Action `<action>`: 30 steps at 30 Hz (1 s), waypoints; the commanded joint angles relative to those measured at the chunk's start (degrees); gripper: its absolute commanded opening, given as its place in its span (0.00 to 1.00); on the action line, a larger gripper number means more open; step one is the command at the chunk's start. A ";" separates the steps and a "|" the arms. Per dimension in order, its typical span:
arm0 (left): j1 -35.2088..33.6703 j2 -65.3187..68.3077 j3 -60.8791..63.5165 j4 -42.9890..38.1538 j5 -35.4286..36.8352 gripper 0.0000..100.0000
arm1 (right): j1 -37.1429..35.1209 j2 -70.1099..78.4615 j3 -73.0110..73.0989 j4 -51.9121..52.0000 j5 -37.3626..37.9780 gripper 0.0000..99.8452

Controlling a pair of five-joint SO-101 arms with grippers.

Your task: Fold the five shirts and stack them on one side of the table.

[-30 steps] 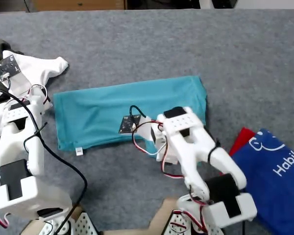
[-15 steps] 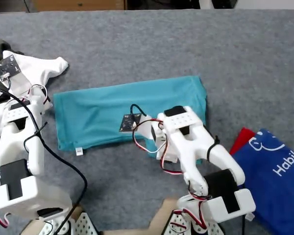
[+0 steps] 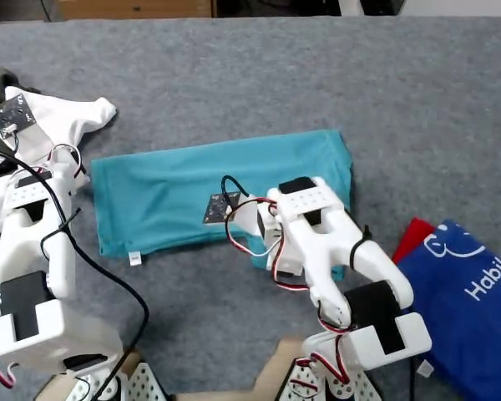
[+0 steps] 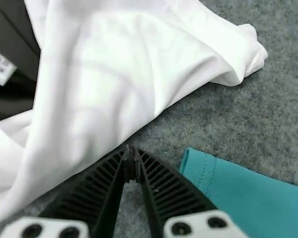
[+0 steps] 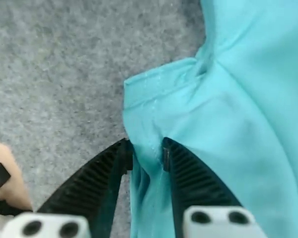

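Your right claw (image 5: 145, 147) straddles only the teal shirt (image 3: 192, 192) hem; thin grip could slip mid-fold; left claw (image 4: 132, 154) clenched empty

White lettering (image 3: 483, 282) stands on the blue shirt (image 3: 459, 334) at the near right, partly cut off; the tag (image 3: 134, 259) on the teal shirt (image 3: 175, 196) seems too small to read.

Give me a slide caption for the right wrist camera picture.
Right gripper straddles a bunched edge of the teal shirt lying on the grey table.
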State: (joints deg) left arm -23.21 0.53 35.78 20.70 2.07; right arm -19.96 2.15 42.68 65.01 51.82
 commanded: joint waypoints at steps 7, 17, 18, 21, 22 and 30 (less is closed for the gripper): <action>0.53 -0.40 -2.55 -0.97 0.44 0.02 | -3.21 4.18 0.75 0.53 0.70 0.14; 0.53 -0.40 -2.55 -0.97 0.35 0.02 | -3.21 4.53 0.40 1.05 0.53 0.01; 0.53 -0.40 -2.55 -0.97 0.35 0.02 | -3.03 4.53 0.40 0.97 0.53 0.00; 0.62 -0.40 -2.55 -0.97 0.35 0.02 | -0.40 4.26 0.04 0.88 0.44 0.00; 0.62 -0.40 -2.55 -0.97 0.35 0.02 | 0.84 4.26 -0.57 0.88 0.26 0.00; 0.62 -0.40 -2.55 -0.97 0.35 0.02 | 3.65 4.62 -11.56 4.84 -5.27 0.00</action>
State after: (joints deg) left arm -23.21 0.53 35.78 20.70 2.07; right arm -18.02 6.37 36.35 67.74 47.69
